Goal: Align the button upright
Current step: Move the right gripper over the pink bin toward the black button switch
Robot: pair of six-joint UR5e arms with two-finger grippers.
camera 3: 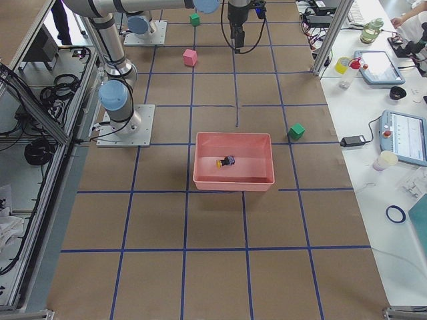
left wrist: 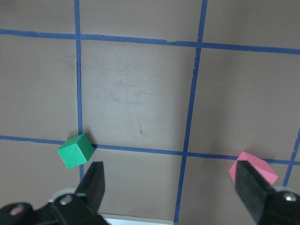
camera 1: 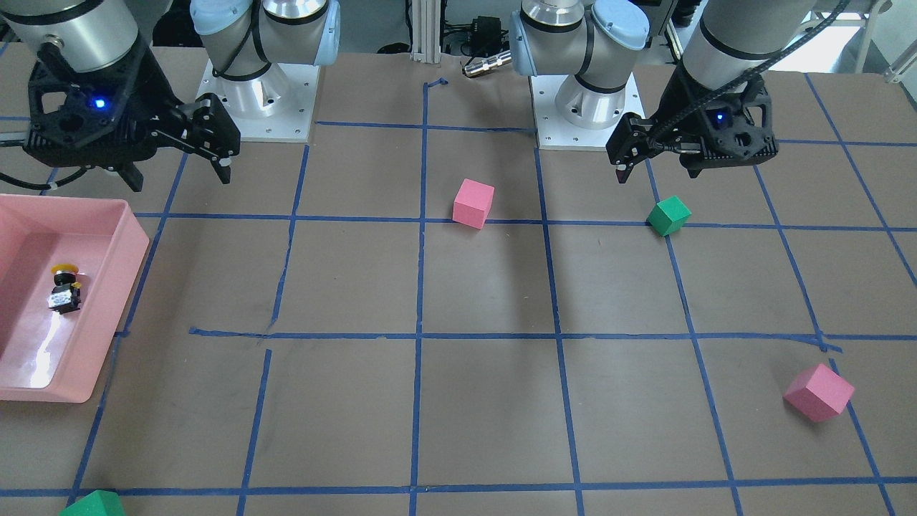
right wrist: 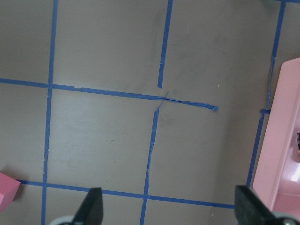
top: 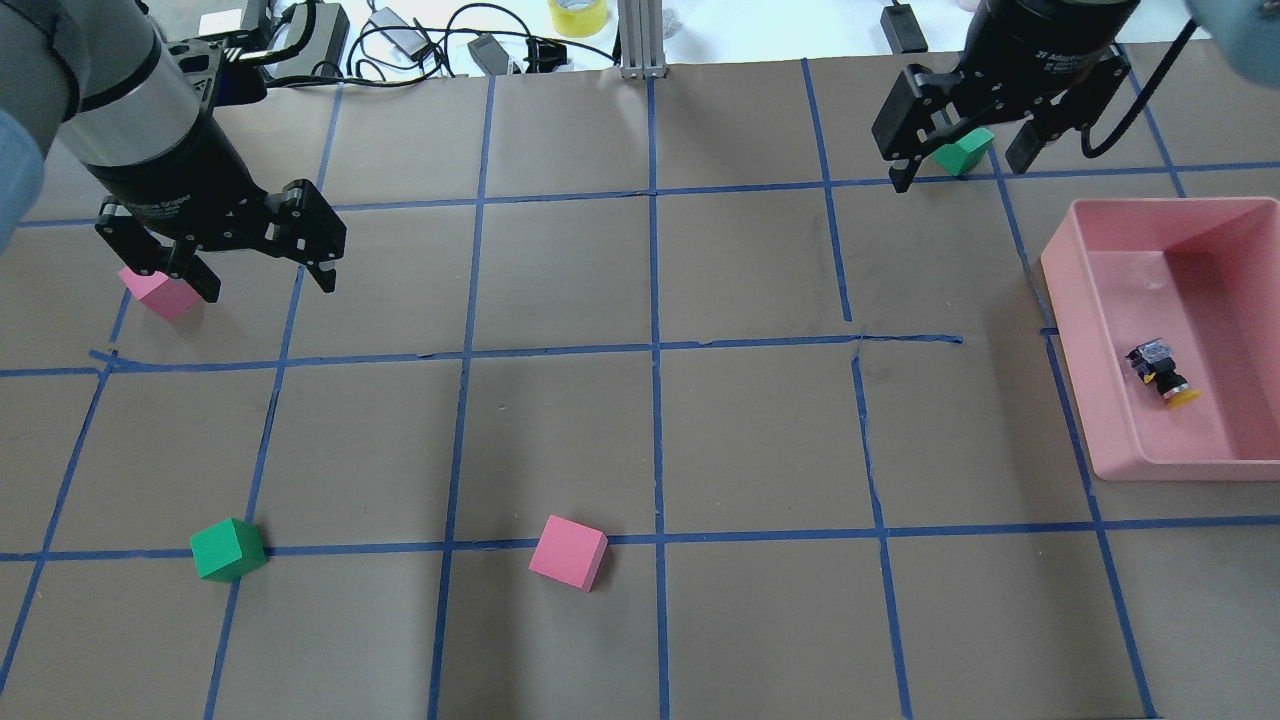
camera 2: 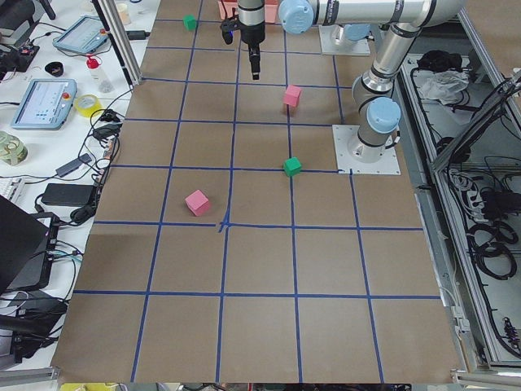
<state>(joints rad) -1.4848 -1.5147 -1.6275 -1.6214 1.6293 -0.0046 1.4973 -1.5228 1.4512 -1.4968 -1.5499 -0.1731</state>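
Observation:
The button [top: 1160,372] lies on its side in the pink bin [top: 1062,270] at the table's right; its yellow cap points toward the robot's side. It also shows in the front view [camera 1: 64,288] and the right side view [camera 3: 225,161]. My right gripper [top: 958,170] is open and empty, high over the far right of the table, apart from the bin; its wrist view shows the bin's wall [right wrist: 281,140]. My left gripper [top: 268,285] is open and empty over the left side, far from the button.
A pink cube [top: 165,292] lies beyond the left gripper. A green cube [top: 228,549] and a pink cube [top: 568,552] lie at the near side. Another green cube [top: 962,150] lies beyond the right gripper. Blue tape lines grid the brown table.

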